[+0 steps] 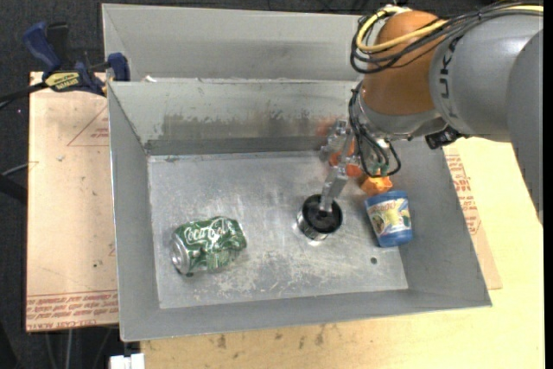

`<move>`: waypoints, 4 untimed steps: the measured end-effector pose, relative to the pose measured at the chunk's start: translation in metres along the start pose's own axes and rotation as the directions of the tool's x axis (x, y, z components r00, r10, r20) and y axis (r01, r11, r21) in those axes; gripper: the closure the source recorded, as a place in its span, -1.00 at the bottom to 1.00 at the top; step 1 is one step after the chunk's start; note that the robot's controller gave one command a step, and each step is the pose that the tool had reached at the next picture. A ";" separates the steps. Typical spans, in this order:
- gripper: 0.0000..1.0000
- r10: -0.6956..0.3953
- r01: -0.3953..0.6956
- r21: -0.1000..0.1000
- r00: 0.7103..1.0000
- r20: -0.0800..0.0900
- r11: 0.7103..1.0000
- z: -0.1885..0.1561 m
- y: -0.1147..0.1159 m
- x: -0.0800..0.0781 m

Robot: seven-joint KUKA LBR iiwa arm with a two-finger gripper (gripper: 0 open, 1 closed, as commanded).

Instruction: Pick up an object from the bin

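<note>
tool (pixel 322 208): down at the floor of the bin (pixel 251 186), lower end right at the top of a small black round thing; arm reaching in from the right edge
tool state: cannot tell whether released or clenched; lower end merged with the dark shape beneath
nearest thing: black round thing (pixel 333 220), low and disc-like with a shiny rim, lying on the bin floor right of the middle, nearer the front edge than the back wall
contact: touching or just above, cannot tell which
neighbours: blue printed tub (pixel 389 219) just beside it toward the right edge, apart from it; crushed green can (pixel 208 244) well apart, toward the front left corner
done so far: tool placed over one free-lying thing with room around it
left to do: by this view, a firm closing on the black round thing, then a lift clear of the bin; nothing seen off the floor yet
progress: probably near midway, grasp not confirmed
risk: low flat shape, likely hard to get hold of; possible slip on the metal floor
</note>
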State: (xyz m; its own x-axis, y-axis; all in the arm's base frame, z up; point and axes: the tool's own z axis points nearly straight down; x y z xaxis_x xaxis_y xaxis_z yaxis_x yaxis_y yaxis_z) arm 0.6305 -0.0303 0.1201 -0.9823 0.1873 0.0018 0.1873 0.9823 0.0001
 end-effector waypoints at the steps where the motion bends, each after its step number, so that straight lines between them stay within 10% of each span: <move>1: -1.00 -0.286 0.286 0.001 0.958 0.006 0.958 -0.010 -0.016 -0.010; 2: -1.00 0.044 -0.044 -0.001 0.999 0.005 0.999 0.021 -0.024 -0.001; 3: 1.00 0.100 -0.100 -0.012 0.995 -0.010 0.995 0.035 -0.031 -0.007; 4: 1.00 0.100 -0.100 -0.012 0.995 -0.010 0.995 0.035 -0.031 -0.007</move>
